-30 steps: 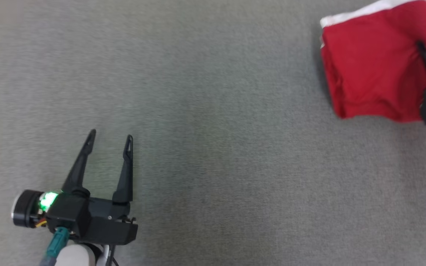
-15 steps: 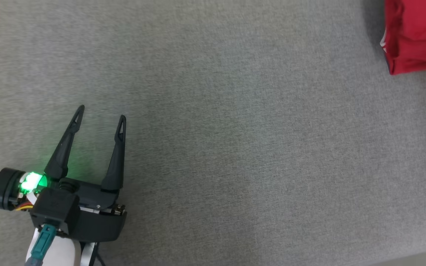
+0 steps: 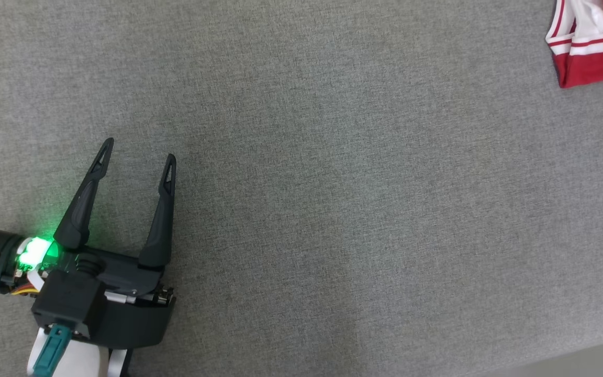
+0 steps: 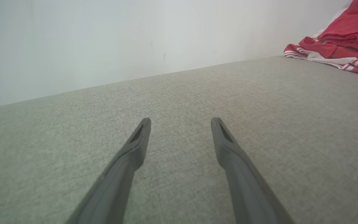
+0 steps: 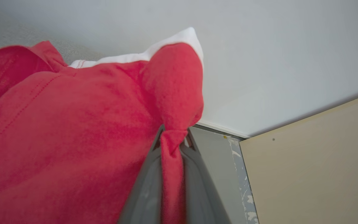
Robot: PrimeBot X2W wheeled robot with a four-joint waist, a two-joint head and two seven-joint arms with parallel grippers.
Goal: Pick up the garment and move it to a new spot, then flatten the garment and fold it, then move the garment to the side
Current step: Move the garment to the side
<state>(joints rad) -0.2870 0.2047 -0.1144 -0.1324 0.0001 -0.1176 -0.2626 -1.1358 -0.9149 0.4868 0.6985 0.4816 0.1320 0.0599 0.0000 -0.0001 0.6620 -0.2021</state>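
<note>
Red garment point(image 3: 592, 65): in the head view, cut off by the top and right edges, so its full outline cannot be told.
Same garment, right wrist view: blurred up close, running off the left and bottom edges.
Right pincer point(image 5: 174, 133): the pinched fold covers the gap and part of both tips.
Left pincer point(image 3: 139, 149): cut off below its base by the head view's bottom edge.

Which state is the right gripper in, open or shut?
Shut: the right gripper pinches a fold of the red garment.

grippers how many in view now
2. The left gripper is open at the head view's lower left; the right gripper, in its wrist view, is shut on the red garment.
</note>
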